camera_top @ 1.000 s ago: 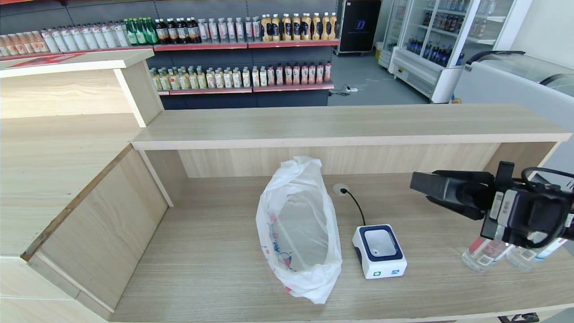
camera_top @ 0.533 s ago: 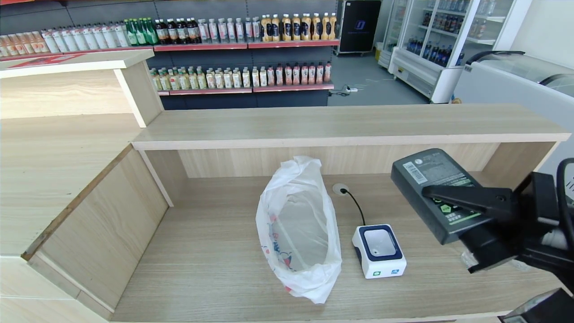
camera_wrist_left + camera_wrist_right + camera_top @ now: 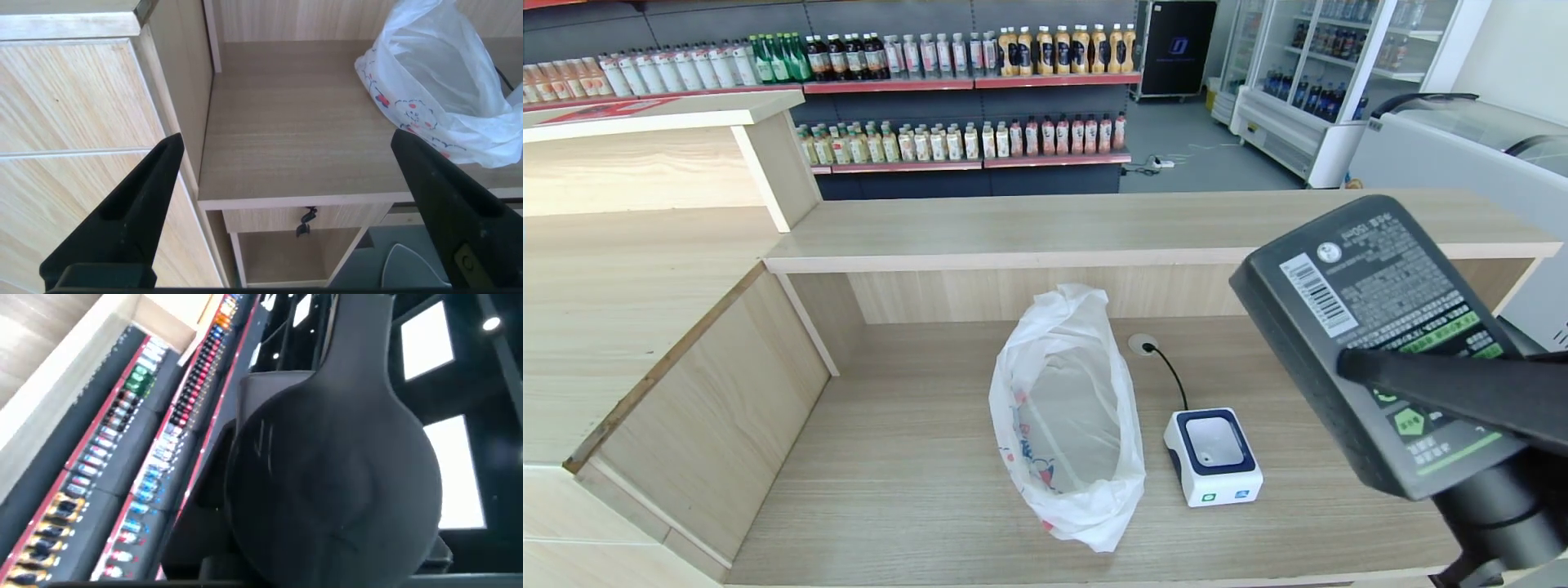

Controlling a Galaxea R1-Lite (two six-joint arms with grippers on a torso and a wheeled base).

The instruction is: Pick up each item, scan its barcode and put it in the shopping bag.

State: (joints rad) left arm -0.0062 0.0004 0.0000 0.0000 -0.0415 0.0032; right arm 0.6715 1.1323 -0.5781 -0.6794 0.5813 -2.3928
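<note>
- A flat dark grey packet with white print and green marks [image 3: 1372,310] is held aloft over the right end of the bench [image 3: 915,490], clamped in the right hand [image 3: 1372,376]; one black finger [image 3: 1462,388] lies across the printed face.
- The packet's white barcode label [image 3: 1313,294] is seen near its upper left corner, turned up and away from the bench.
- The left hand [image 3: 286,139] is held off the front left corner of the bench, its fingers spread wide with nothing between them.
- A small white box scanner with a dark blue window [image 3: 1213,456] is set near the front edge, right of the middle, its window tilted upward.
- A white, thin plastic shopping bag with a red and blue print [image 3: 1066,408] lies just beside the scanner toward the left end, stretching from the front edge to the back wall, mouth open.
- The scan is judged to be the step in hand, with nothing yet bagged.
- For a clean read, the packet would have to be rolled over so that the label faces the window, then lowered over it and held level without touching it.
- The finger should be kept off the label.
- The black cable [image 3: 1172,376] running from the scanner to the back of the bench should not be snagged.
</note>
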